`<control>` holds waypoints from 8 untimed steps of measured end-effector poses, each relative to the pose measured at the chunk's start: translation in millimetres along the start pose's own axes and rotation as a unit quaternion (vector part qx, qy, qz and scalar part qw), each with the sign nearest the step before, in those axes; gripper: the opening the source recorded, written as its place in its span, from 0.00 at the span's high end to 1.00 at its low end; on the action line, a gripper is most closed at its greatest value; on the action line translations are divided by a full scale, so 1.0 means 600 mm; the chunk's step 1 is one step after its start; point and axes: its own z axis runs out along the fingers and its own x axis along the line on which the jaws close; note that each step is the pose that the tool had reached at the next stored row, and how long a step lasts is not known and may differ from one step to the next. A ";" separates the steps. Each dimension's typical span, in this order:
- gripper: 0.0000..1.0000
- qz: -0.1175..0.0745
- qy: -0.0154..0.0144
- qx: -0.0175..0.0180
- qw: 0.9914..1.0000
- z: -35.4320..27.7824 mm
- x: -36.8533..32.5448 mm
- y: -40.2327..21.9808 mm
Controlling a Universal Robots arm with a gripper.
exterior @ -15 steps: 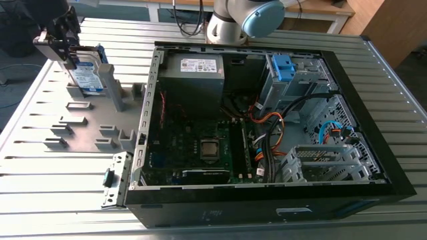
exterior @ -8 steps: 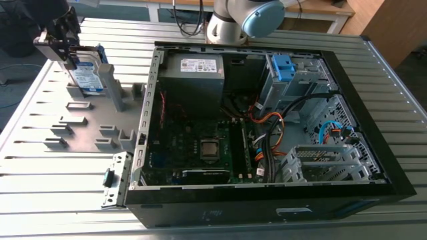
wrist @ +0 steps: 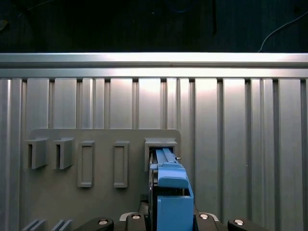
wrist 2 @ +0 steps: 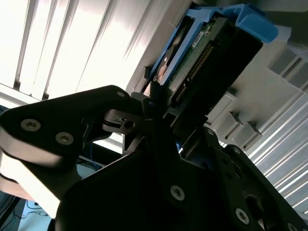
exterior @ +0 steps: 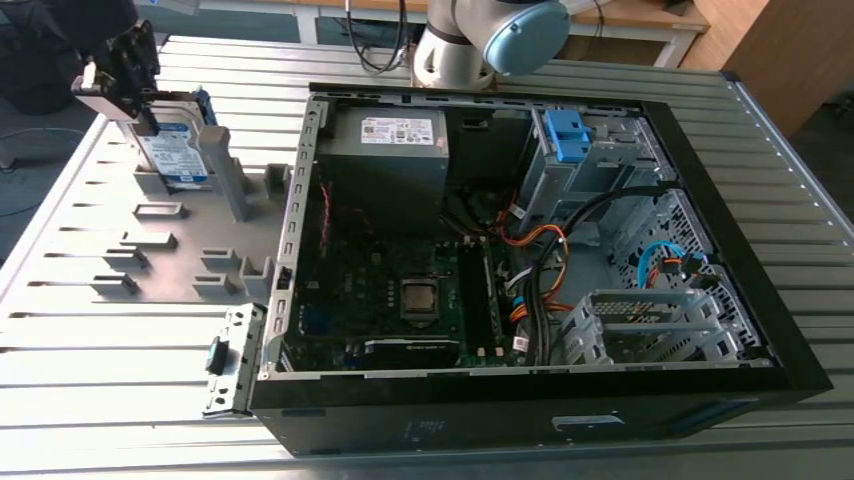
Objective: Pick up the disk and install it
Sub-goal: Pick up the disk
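The disk [exterior: 175,156] stands on edge in a slot of the grey holder plate [exterior: 174,255] at the exterior view's left, its white-and-blue label facing out. My gripper [exterior: 131,100] comes down on it from above and is shut on the disk's upper end. The second wrist view has the disk [wrist 2: 202,53] with its blue bracket and connector edge sticking out past a black finger [wrist 2: 153,94]. Seen in the first wrist view, the blue bracket of the disk [wrist: 169,190] runs from between my gripper [wrist: 168,220] to the plate's slot [wrist: 161,144].
An open black computer case [exterior: 747,330] lies on the slatted metal table [exterior: 120,350], at the exterior view's right of the plate. Inside are a grey power supply box [exterior: 387,150], a motherboard [exterior: 400,300], cables, a drive bay with a blue clip [exterior: 567,135] and a metal cage [exterior: 641,325]. The arm's base [exterior: 467,40] stands behind.
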 end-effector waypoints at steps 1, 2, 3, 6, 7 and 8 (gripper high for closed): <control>0.64 0.000 0.000 0.000 1.000 0.000 0.000 0.000; 0.64 0.000 0.000 0.000 1.000 0.000 0.000 0.000; 0.64 0.000 0.000 0.000 1.000 0.000 0.000 0.000; 0.64 0.000 0.000 0.000 1.000 0.001 0.000 0.000; 0.64 0.000 0.000 0.000 1.000 0.001 0.000 0.000; 0.64 0.000 0.000 0.000 1.000 0.001 0.000 0.000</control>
